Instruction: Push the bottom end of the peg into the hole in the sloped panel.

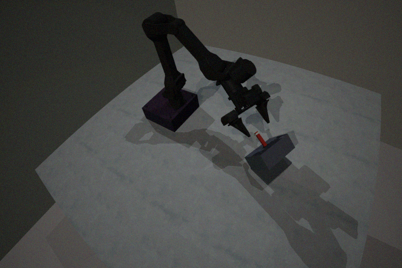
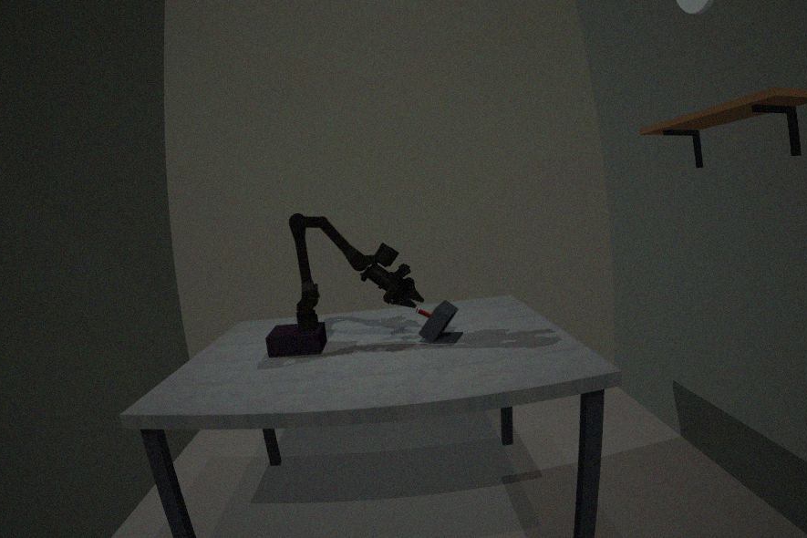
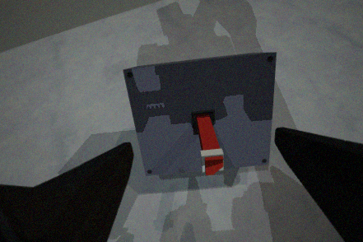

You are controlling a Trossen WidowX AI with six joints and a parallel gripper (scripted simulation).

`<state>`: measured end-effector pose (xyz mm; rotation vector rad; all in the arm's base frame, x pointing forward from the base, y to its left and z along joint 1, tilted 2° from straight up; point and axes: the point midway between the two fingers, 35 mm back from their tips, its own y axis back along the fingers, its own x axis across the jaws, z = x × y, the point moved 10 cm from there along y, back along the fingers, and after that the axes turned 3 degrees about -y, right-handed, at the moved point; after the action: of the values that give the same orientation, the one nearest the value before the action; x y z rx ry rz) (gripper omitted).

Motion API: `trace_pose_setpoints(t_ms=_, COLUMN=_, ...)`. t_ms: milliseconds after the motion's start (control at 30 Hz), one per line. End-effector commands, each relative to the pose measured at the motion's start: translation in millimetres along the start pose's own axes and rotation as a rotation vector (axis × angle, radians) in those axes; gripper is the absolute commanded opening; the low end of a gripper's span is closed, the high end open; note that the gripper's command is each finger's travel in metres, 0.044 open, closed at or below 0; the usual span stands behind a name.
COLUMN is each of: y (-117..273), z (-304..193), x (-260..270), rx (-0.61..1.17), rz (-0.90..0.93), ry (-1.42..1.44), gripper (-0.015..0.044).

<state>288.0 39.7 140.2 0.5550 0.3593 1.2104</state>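
Observation:
A red peg (image 1: 261, 140) (image 2: 423, 313) (image 3: 209, 137) with a pale band near its outer end stands out of the face of the sloped grey-blue panel (image 1: 277, 152) (image 2: 439, 322) (image 3: 173, 90). Its lower end sits in the dark square-edged hole (image 3: 195, 127); how deep it goes is hidden. The peg looks flat-sided, and in the wrist view it leans somewhat toward the camera's lower side. My gripper (image 1: 259, 129) (image 2: 419, 304) (image 3: 202, 141) is wide open and empty. Its fingertips are apart on either side of the peg's line, back near its outer end, and touch neither peg nor panel.
The panel's block stands on the pale table (image 1: 112, 170) (image 2: 353, 380). The arm's purple base block (image 1: 156, 110) (image 2: 294, 341) is at the other end of the arm. A wooden shelf (image 2: 734, 112) is on the wall, far from the arm. Arm shadows cross the table and panel.

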Motion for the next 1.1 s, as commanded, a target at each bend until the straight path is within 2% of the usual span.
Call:
trace_pose_setpoints(t_ms=0, y=3.5, z=-1.3, x=-0.3, rx=0.004, rz=-0.005, ry=-0.002, gripper=0.0440)
trace_pose_setpoints(t_ms=1067, y=38.1, z=1.9, x=2.6, rx=0.005, rz=-0.001, ry=0.001, gripper=0.0440)
